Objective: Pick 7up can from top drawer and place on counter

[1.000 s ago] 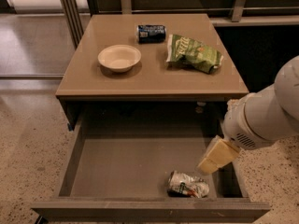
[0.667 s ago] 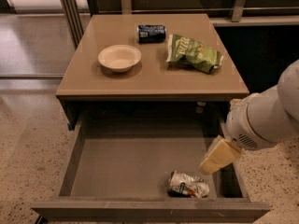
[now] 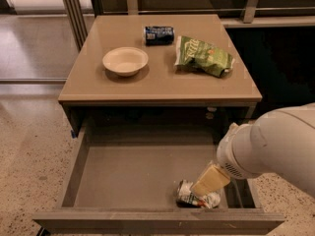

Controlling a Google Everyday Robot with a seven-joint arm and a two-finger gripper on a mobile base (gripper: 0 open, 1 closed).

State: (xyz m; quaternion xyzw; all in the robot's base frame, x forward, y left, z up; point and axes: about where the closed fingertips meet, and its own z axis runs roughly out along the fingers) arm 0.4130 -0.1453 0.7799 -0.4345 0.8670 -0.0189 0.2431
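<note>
Camera view looks down on the 7up can [image 3: 199,197], which lies on its side, crumpled, on the flat bottom of the top drawer [image 3: 128,173]. It sits in the drawer's front right corner, just behind the front panel and near the right wall. The rest of the drawer bottom is bare grey-brown. The drawer is pulled well out from under the counter [image 3: 162,85].

On the counter a cream bowl [image 3: 125,61] stands left of centre. A dark blue can [image 3: 159,35] lies on its side near the back edge, and a green chip bag [image 3: 203,56] lies crumpled just to its right. All three are well apart from the 7up can below.

The gripper [image 3: 202,186], tan-coloured, slants down and to the left into the drawer. Its tip is at the can's upper side and covers part of it. Whether it has hold of the can cannot be told. The white arm [image 3: 275,141] comes in from the right edge, bulky, above the drawer's right wall.
</note>
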